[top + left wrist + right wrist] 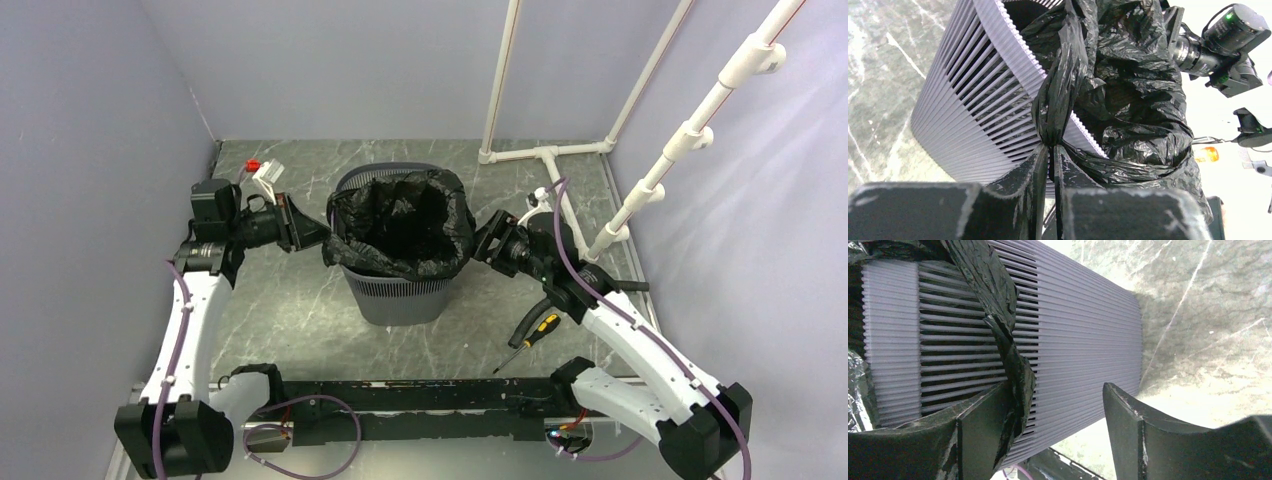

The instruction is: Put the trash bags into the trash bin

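Left fingers pinch trash bag over trash bin rim; right fingers spread.

You're looking at a yellow-and-black screwdriver lying on the marbled table, nearer the bases than your right gripper. A white pipe frame is standing beyond that gripper. A small white-and-red camera is mounted on your left gripper.
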